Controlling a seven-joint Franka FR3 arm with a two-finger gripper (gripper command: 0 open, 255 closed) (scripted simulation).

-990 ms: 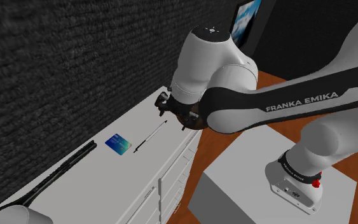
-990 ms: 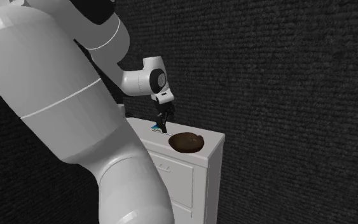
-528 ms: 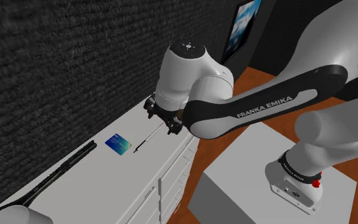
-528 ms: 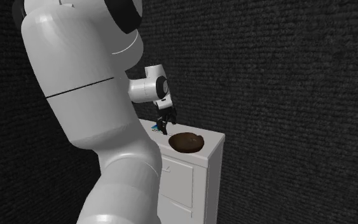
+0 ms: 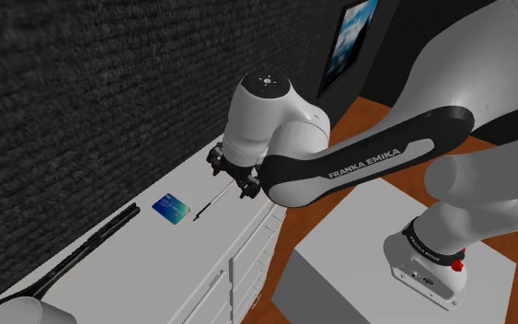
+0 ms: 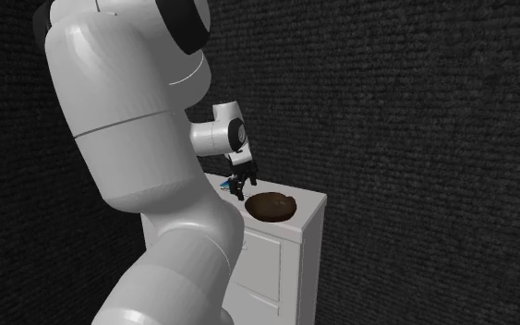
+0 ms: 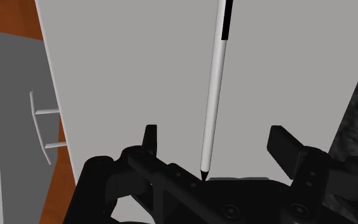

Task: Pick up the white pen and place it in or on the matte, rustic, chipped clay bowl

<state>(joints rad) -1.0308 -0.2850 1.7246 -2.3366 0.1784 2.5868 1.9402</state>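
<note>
A thin white pen (image 7: 213, 95) with a black cap lies flat on the white cabinet top (image 7: 120, 76). My gripper (image 7: 215, 143) hangs just above it, open. The pen's pointed end sits between the two fingers (image 7: 284, 146), and neither finger touches it. In the shoulder view the pen (image 5: 207, 204) sticks out from under my black hand (image 5: 232, 175) toward the blue card. A dark brown clay bowl (image 6: 270, 205) stands on the cabinet's end, close beside the gripper (image 6: 239, 190) in the second exterior view.
A blue card (image 5: 169, 208) lies just past the pen, and a long black rod-like thing (image 5: 109, 228) beyond it along the dark wall. The cabinet front has drawers with handles (image 7: 41, 124). My stand (image 5: 385, 276) sits on an orange-brown floor.
The arm has swung toward the shoulder view's left and lowered, bringing the gripper over the pen's far end. Pen, card and bowl have not moved.
</note>
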